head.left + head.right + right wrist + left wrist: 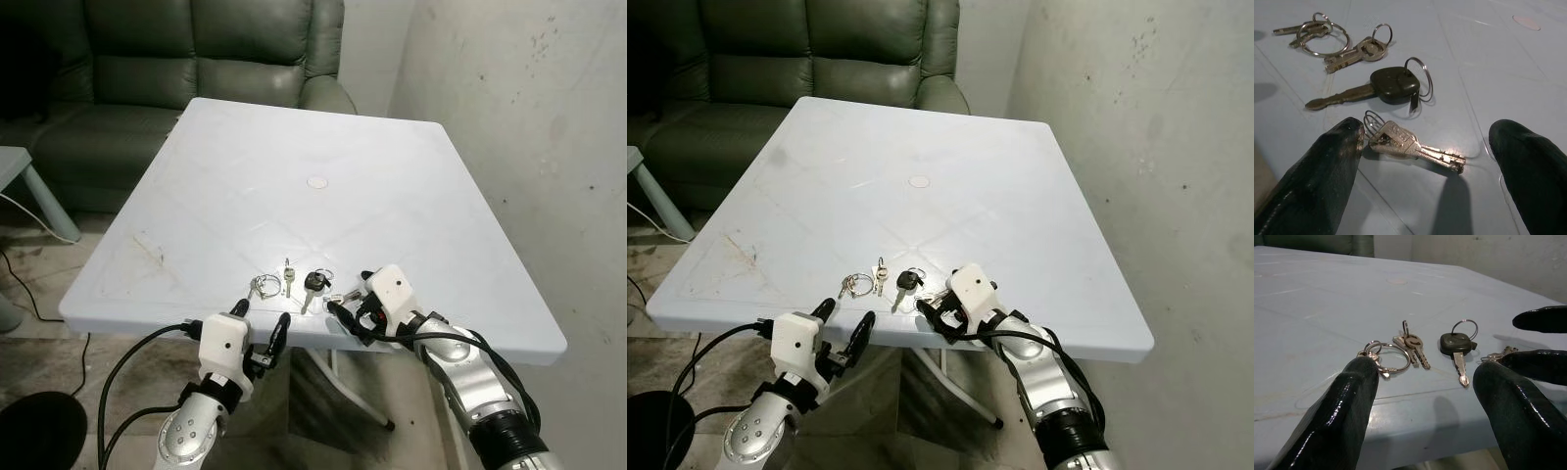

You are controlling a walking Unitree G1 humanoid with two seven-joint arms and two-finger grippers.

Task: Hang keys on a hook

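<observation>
Four sets of keys lie near the front edge of the white table [411, 196]: a large ring with small keys [264, 286], a pair of silver keys [287, 277], a black-headed key [313, 284] and a small silver bunch [1410, 143]. My right gripper [351, 311] is at the table edge with its fingers spread, one on each side of the small silver bunch, holding nothing. My left gripper [263, 328] hangs just before the table edge, also released, and its fingers point at the large ring. A green sofa [196, 69] stands behind the table.
</observation>
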